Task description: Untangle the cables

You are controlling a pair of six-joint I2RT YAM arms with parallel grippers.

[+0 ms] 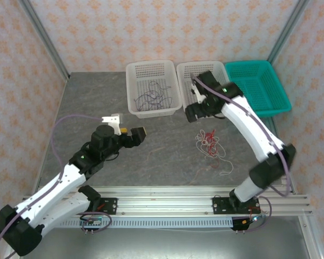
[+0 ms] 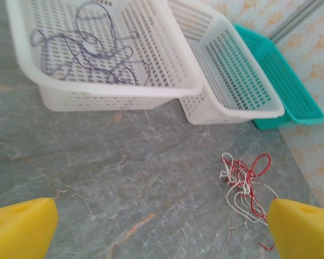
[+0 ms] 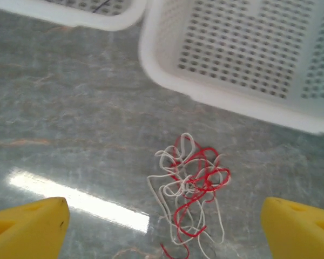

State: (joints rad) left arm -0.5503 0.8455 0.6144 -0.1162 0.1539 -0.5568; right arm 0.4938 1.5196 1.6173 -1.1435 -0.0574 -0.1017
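A loose knot of thin red and white wires [image 1: 208, 143] [image 2: 245, 182] [image 3: 189, 182] lies flat on the grey table right of centre, with what seems a pale strand trailing nearer. The curly dark purplish-black wires [image 1: 151, 97] [image 2: 90, 53] sprawl inside the far left white perforated plastic basket [image 1: 131, 86] [image 2: 113, 89].

You see a smooth, marbled grey table [image 3: 70, 124] with a glossy sheen, perforated white plastic baskets [image 2: 119, 89], a teal plastic basket [image 1: 257, 86], and matt yellow fingertips [image 2: 21, 229].
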